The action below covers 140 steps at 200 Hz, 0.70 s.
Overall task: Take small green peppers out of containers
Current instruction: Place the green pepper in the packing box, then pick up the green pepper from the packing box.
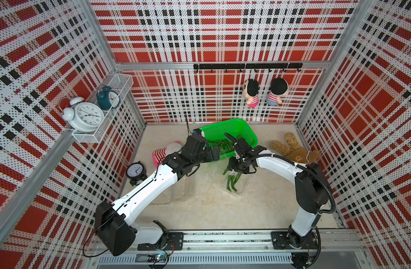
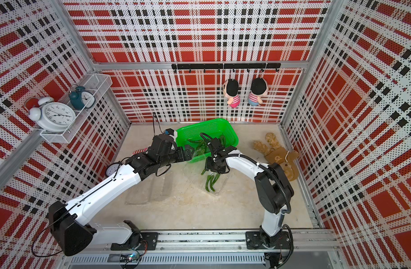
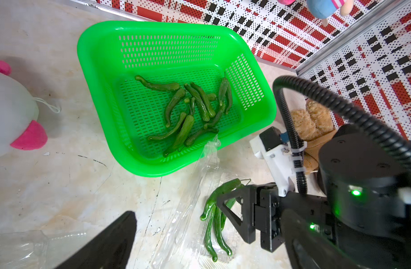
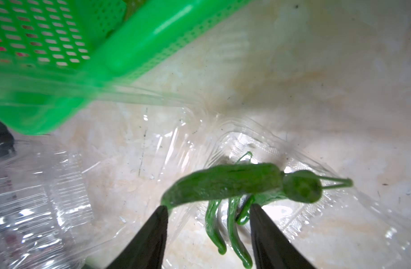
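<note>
In both top views the green mesh basket (image 1: 223,124) sits mid-frame at the back of the bench (image 1: 199,209), with a heap of small green peppers (image 1: 220,144) inside. Just below it in the frame, an open clear clamshell (image 1: 243,187) holds a few more peppers. An empty clamshell (image 2: 153,192) lies to its left. The right gripper (image 1: 230,166) hangs over the filled box, and the left gripper (image 1: 215,152) is at the basket's near rim. The left jaws are open.

In the left wrist view both black fingers (image 3: 106,246) of that gripper show, at lower left and lower right, wide apart. Roughly a dozen peppers lie mid-frame in the basket, and three lie in the clamshell at lower right.

In the right wrist view the jaws stand apart. A single pepper (image 4: 223,184), blurred, lies crosswise just past their tips and is not clamped. The other three lie below it in the box.
</note>
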Motion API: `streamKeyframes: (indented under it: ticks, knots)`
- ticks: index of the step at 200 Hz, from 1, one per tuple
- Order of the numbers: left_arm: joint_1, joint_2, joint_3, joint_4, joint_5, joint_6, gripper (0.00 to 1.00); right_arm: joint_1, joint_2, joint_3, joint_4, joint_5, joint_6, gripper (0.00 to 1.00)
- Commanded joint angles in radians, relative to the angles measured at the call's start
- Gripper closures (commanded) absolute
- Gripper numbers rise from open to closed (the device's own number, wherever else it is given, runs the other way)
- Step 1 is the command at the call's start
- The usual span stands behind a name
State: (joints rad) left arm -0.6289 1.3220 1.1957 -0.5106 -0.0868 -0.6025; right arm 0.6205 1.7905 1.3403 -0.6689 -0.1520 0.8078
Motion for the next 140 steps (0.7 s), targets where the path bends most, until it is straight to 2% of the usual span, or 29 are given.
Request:
streamKeyframes:
  ticks: [1, 39, 70, 140]
  knots:
    - [0.006, -0.021, -0.013, -0.020, -0.004, -0.005, 0.01, -0.008, -0.031, 0.018, 0.053, -0.018, 0.042, 0.40]
    - [0.006, -0.004, 0.006, -0.025, 0.000, 0.005, 0.01, -0.011, -0.002, -0.033, 0.175, -0.082, 0.132, 0.39]
    - [0.006, 0.000, 0.018, -0.032, -0.003, 0.010, 0.01, -0.011, 0.003, -0.045, 0.175, -0.074, 0.170, 0.39]
    - [0.006, 0.010, 0.018, -0.026, -0.001, 0.013, 0.01, -0.013, -0.157, -0.167, 0.231, -0.073, 0.276, 0.37]
